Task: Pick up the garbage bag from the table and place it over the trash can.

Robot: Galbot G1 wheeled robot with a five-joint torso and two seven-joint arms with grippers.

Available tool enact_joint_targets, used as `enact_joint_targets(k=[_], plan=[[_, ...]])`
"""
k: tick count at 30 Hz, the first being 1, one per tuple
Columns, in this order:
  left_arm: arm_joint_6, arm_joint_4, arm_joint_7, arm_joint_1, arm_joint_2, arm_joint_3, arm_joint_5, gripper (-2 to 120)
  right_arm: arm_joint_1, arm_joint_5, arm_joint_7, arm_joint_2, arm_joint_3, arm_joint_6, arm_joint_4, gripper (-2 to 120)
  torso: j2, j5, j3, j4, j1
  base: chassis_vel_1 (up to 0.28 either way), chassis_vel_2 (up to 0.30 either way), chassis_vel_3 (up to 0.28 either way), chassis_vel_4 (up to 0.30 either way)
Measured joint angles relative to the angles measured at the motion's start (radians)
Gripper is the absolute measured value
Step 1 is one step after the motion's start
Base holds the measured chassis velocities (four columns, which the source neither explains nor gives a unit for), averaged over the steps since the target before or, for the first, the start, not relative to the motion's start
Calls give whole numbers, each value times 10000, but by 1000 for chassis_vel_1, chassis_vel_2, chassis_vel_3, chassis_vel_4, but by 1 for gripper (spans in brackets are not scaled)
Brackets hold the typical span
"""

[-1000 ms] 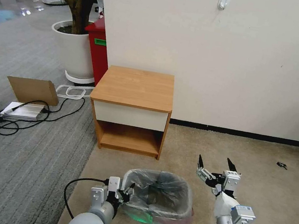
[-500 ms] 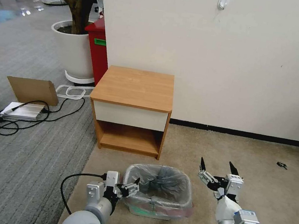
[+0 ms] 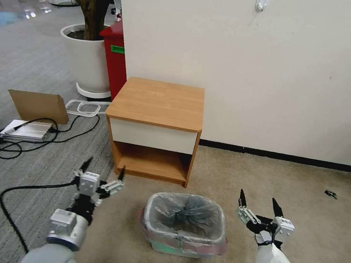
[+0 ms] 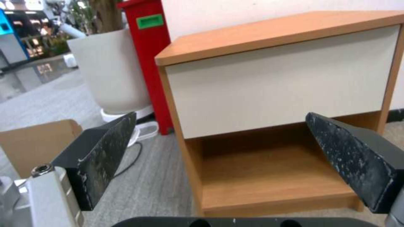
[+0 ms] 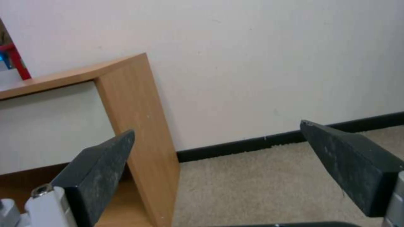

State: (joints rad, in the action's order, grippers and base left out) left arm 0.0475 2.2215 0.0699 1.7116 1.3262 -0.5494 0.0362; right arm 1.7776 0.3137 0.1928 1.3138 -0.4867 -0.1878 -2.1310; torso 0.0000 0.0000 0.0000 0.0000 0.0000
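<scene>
The garbage bag lines the trash can, its grey plastic inside and its pink-red band folded down over the rim. The can stands on the beige carpet in front of the table, whose top is bare. My left gripper is open, raised to the left of the can and apart from it. My right gripper is open to the right of the can, also apart. In the left wrist view the left gripper faces the table. The right gripper faces the table's side and the wall.
A red bin and a white plant pot stand behind the table on the left. Cardboard, a grey box and black cables lie on the grey carpet at left. A wall rises behind.
My left gripper has let go of the bag's rim and swung up and left, away from the can. My right gripper has drawn back slightly. The can with its bag has settled on the carpet.
</scene>
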Motion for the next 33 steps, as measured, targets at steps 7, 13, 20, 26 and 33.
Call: enact_joint_targets(k=[7,13,20,26,33], plan=[[38,87,-10,184,121,23,-326,100,-35,-111,-17,-42,-141,-59,92,100,0,0,0,0,0,0,0,0,0],[75,88,-10,183,123,44,-325,100,-39,-119,-17,-50,-142,-59,93,100,0,0,0,0,0,0,0,0,0],[104,88,0,174,122,62,-301,100,-44,-122,-17,-56,-142,-47,93,100,0,0,0,0,0,0,0,0,0],[117,88,17,170,118,69,-279,100,-46,-122,-16,-60,-140,-39,93,100,0,0,0,0,0,0,0,0,0],[125,88,25,166,115,73,-267,100,-47,-122,-13,-62,-136,-33,92,100,0,0,0,0,0,0,0,0,0]])
